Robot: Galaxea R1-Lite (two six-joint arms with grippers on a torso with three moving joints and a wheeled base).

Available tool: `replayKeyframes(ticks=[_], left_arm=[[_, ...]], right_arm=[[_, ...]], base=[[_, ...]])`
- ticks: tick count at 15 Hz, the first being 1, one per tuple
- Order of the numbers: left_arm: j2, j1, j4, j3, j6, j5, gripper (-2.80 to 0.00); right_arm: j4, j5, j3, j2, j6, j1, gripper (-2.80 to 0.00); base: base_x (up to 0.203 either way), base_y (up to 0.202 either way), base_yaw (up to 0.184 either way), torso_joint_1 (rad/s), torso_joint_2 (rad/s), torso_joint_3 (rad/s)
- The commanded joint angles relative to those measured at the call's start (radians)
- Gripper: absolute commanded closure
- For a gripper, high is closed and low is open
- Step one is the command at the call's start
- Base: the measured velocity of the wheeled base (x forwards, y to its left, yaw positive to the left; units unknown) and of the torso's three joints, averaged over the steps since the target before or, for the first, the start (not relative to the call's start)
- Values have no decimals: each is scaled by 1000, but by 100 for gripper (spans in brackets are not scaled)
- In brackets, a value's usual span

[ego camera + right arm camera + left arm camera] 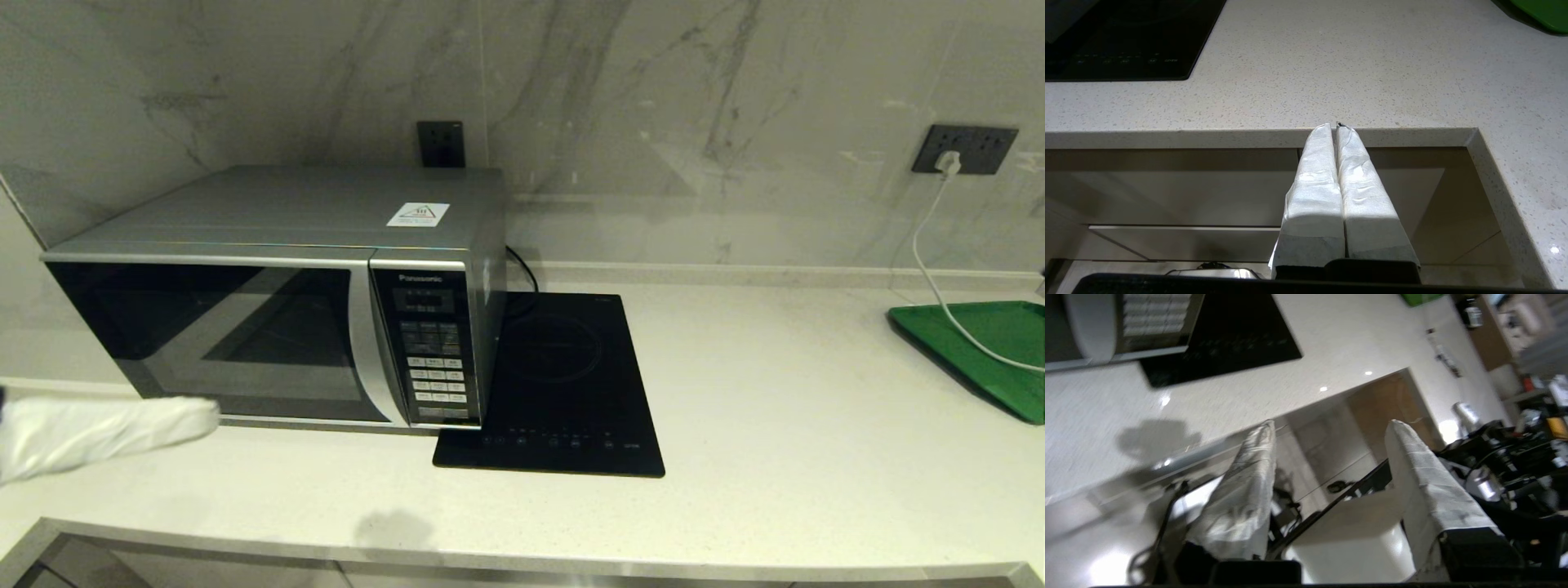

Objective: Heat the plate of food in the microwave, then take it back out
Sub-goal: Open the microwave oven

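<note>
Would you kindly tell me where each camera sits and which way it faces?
Head view: above the counter, looking down at the shut microwave; left end effector enters low on the left.
Left wrist view: behind the open left end effector, facing the counter's front edge.
Right wrist view: behind the shut right end effector, above the counter top, looking down across its front edge.
All three share the black hob and green tray.

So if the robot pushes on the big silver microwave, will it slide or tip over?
Probably neither. The microwave is a wide, low box sitting flat on the counter, so it looks hard to tip. It also looks heavy, so a light push from the open left gripper likely wouldn't shift it. The smooth counter might let it slide under a hard shove.
</note>
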Motion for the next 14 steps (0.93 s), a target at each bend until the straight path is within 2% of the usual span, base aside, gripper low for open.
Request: replayKeyframes(ticks=[1, 2, 3, 4, 6, 8, 9, 14], left_arm=[[242, 132, -182, 6, 21, -275, -280], [318, 202, -259, 26, 64, -373, -280], [397, 262, -330, 54, 133, -461, -280], [464, 306, -386, 82, 200, -515, -280], [572, 365, -505, 153, 324, -581, -280], [642, 391, -575, 177, 425, -601, -280], [649, 395, -591, 175, 445, -608, -280], [645, 379, -620, 176, 447, -643, -280]], right_arm=[[2, 0, 0, 0, 1, 0, 0], [2, 0, 0, 0, 1, 0, 0], [2, 0, -1, 0, 1, 0, 0], [2, 0, -1, 0, 1, 1, 0], [2, 0, 0, 0, 1, 0, 0], [2, 0, 0, 0, 1, 0, 0], [2, 0, -1, 0, 1, 0, 0], [2, 0, 0, 0, 1, 0, 0]], base=[[0, 0, 0, 0, 0, 0], [0, 0, 0, 0, 0, 0], [0, 0, 0, 0, 0, 0], [0, 0, 0, 0, 0, 0], [0, 0, 0, 0, 0, 0], [0, 0, 0, 0, 0, 0], [0, 0, 0, 0, 0, 0], [0, 0, 0, 0, 0, 0]])
